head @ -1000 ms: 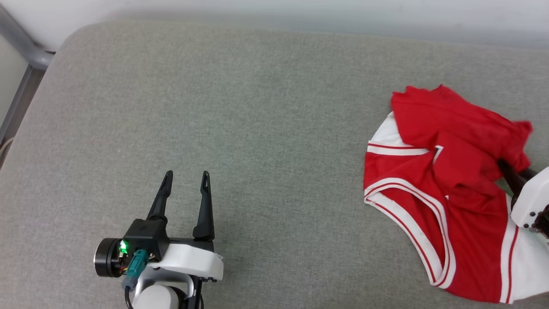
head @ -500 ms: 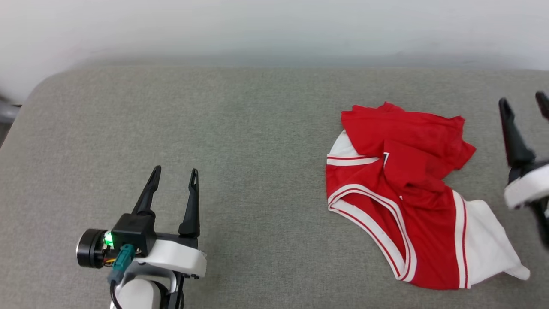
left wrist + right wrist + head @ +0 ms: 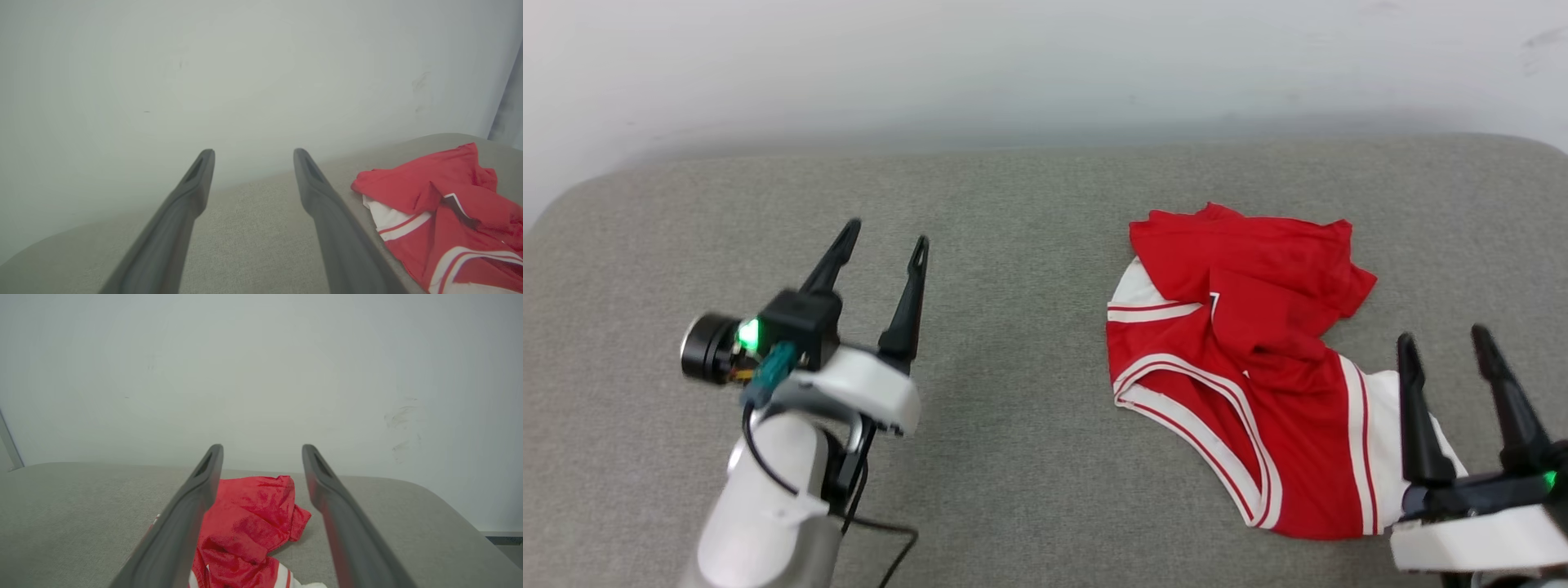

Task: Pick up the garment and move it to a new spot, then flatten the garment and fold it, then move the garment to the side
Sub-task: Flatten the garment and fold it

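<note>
Broadly, a wide grey fabric-covered padded surface [image 3: 1029, 457] with rounded corners runs up against a plain white wall [image 3: 1013, 65]. Right of the surface's middle lies a crumpled red short-sleeved T-shirt [image 3: 1250, 327] with white sleeves and red-and-white striped trim. Its body is bunched in folds and one white sleeve spreads toward the near right. The left gripper [image 3: 887, 232] hovers well apart from the shirt on the left, fingers spread and empty. The right gripper [image 3: 1442, 335] hovers clear of the white sleeve, fingers apart, gripping nothing.
</note>
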Controlling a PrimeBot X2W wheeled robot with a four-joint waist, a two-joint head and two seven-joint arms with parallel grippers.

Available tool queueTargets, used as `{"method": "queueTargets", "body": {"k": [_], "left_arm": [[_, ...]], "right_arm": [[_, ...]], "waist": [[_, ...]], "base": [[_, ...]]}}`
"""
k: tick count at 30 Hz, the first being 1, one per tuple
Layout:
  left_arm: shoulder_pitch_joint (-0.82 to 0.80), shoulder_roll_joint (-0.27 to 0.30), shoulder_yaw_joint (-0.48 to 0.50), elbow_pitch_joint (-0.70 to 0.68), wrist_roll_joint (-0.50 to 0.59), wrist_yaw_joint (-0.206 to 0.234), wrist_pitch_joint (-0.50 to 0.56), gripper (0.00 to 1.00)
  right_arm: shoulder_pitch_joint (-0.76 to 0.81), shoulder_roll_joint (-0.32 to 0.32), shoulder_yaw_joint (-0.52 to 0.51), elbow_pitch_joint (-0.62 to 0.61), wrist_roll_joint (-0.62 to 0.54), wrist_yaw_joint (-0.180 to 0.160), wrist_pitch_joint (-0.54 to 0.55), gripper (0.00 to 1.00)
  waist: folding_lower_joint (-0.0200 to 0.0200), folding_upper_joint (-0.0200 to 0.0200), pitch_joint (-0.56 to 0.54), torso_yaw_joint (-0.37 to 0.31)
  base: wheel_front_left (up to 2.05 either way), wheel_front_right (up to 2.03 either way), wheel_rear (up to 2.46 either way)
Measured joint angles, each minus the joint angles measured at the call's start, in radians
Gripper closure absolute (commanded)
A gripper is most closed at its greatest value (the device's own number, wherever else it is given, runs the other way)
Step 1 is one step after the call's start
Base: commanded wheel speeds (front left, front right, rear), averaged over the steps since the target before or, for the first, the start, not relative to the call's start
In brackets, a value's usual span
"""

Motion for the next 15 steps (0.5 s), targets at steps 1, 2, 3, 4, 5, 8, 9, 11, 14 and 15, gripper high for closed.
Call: {"method": "queueTargets", "body": {"k": [1, 2, 3, 4, 5, 8, 9, 11, 14, 15], "left_arm": [[-0.032, 0.008, -0.019, 0.02, -0.008, -0.005, 0.018, 0.0], [-0.065, 0.017, -0.038, 0.034, -0.018, -0.006, 0.032, 0.0], [-0.099, 0.027, -0.057, 0.046, -0.029, -0.008, 0.053, 0.0], [-0.133, 0.036, -0.08, 0.063, -0.044, -0.011, 0.082, 0.0], [-0.164, 0.048, -0.114, 0.073, -0.068, -0.011, 0.104, 0.0], [-0.261, 0.09, -0.226, 0.102, -0.16, -0.012, 0.203, 0.0], [-0.293, 0.102, -0.266, 0.109, -0.196, -0.012, 0.239, 0.0], [-0.358, 0.134, -0.343, 0.123, -0.259, -0.012, 0.326, 0.0], [-0.455, 0.167, -0.453, 0.139, -0.352, -0.012, 0.46, 0.0], [-0.483, 0.178, -0.488, 0.143, -0.379, -0.012, 0.503, 0.0]], "right_arm": [[0.019, 0.011, 0.001, -0.008, -0.001, 0.0, 0.0, 0.0], [0.035, 0.022, 0.002, -0.012, -0.001, 0.0, 0.0, 0.0], [0.046, 0.027, 0.006, -0.011, -0.001, 0.0, 0.0, 0.0], [0.054, 0.03, 0.009, -0.012, -0.003, 0.0, 0.0, 0.0], [0.06, 0.031, 0.012, -0.012, -0.009, 0.0, 0.0, 0.0], [0.078, 0.038, 0.023, -0.012, -0.013, 0.0, 0.0, 0.0], [0.078, 0.039, 0.024, -0.012, -0.012, 0.0, 0.0, 0.0], [0.078, 0.04, 0.027, -0.015, -0.013, 0.0, 0.0, 0.0], [0.073, 0.04, 0.033, -0.015, -0.02, 0.0, 0.0, 0.0], [0.071, 0.039, 0.035, -0.014, -0.021, 0.0, 0.0, 0.0]], "waist": [[0.0, 0.0, 0.0, -0.005], [0.0, 0.0, 0.001, -0.011], [0.0, 0.0, 0.002, -0.018], [0.0, 0.0, 0.003, -0.024], [0.0, 0.0, 0.006, -0.031], [0.0001, 0.0, 0.015, -0.051], [0.0001, 0.0, 0.02, -0.058], [0.0001, 0.0, 0.03, -0.071], [0.0001, 0.0, 0.05, -0.088], [0.0001, 0.0, 0.058, -0.094]], "base": [[0.0, 0.0, 0.0], [0.0, 0.0, 0.0], [0.0, 0.0, 0.0], [0.0, 0.0, 0.0], [0.0, 0.0, 0.0], [0.0, 0.0, 0.0], [0.0, 0.0, 0.0], [0.0, 0.0, 0.0], [0.0, 0.0, 0.0], [0.0, 0.0, 0.0]]}}
